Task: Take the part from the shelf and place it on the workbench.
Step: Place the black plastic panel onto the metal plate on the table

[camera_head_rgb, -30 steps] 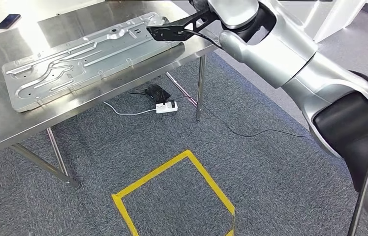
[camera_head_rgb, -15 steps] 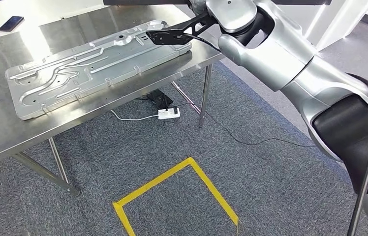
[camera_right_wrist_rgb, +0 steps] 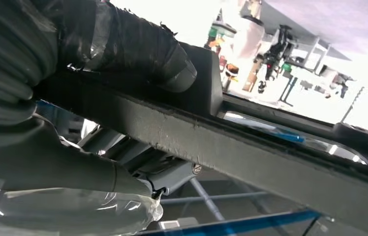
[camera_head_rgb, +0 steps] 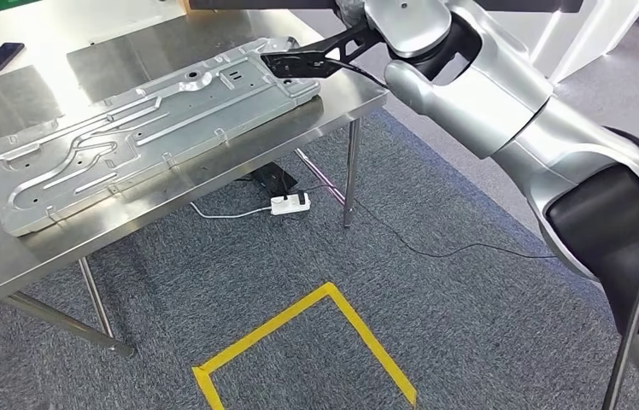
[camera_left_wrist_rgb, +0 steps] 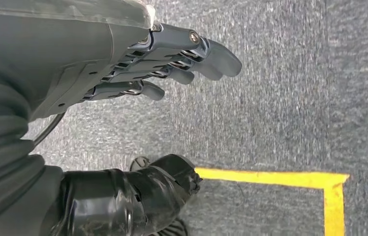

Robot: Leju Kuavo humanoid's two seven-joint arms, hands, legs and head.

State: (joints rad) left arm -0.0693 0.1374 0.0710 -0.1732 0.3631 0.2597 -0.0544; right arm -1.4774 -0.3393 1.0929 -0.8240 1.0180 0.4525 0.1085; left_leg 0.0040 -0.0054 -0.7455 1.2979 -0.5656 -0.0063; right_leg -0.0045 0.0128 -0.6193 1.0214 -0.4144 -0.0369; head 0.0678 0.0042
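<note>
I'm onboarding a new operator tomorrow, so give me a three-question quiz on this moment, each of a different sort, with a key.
1. True or false: the metal part lies flat on the workbench.
2. Multiple choice: what lies on the carpet under the workbench? A) a white power strip B) a red toolbox C) a cardboard box
3. Fill in: the left hand hangs over grey carpet near a line of ______ tape.

Key: 1 true; 2 A; 3 yellow.

Note for the trainer: the right hand sits at a long dark bar, but whether it grips the edge cannot be judged here.
</note>
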